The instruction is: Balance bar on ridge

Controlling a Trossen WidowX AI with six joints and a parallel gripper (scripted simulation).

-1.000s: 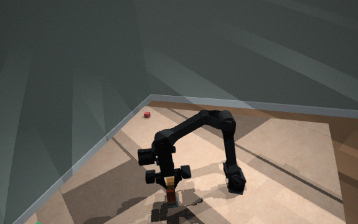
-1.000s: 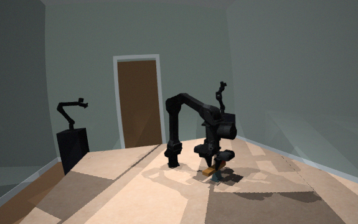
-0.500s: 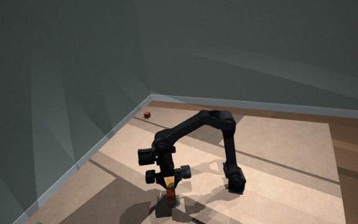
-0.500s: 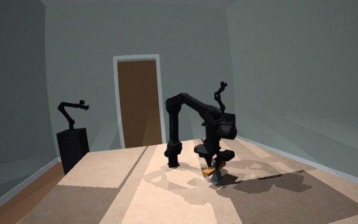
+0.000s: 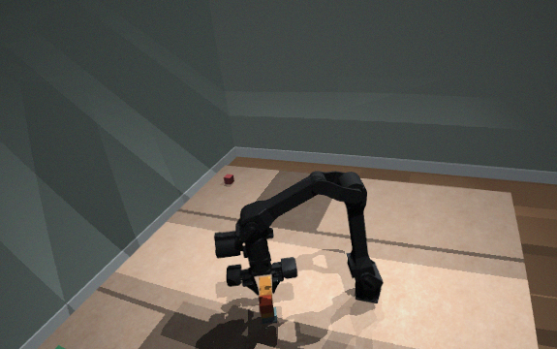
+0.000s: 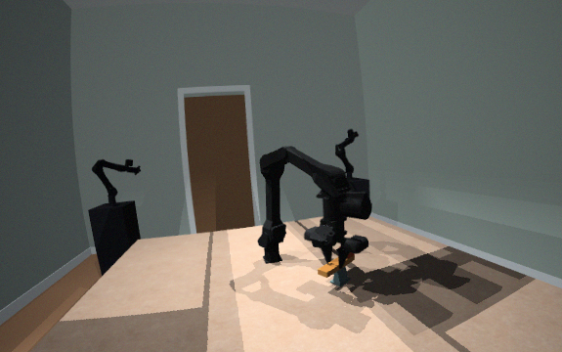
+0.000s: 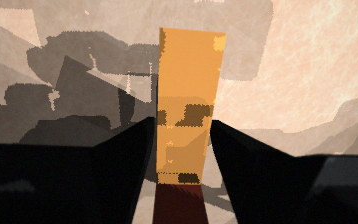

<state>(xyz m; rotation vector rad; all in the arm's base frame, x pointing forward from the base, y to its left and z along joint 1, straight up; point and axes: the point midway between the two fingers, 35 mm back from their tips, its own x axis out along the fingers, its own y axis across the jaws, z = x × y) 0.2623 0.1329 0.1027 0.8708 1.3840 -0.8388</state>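
The bar (image 5: 264,282) (image 6: 331,268) (image 7: 190,75) is orange at one end and dark red at the other. It lies across the small teal ridge (image 6: 340,279), roughly level and off the table as far as I can see. My gripper (image 5: 264,291) (image 6: 335,256) (image 7: 182,124) points down over the bar's middle. Its fingers straddle the bar and rest against its sides, so it is closed on the bar. In the wrist view the bar runs straight away between the fingertips, and the ridge is hidden beneath it.
The arm's base (image 5: 367,281) (image 6: 271,244) stands to the right of the ridge in the top view. A small red cube (image 5: 229,178) lies far off near the wall. A second arm on a black pedestal (image 6: 114,230) stands at the back left, beside a door (image 6: 218,161).
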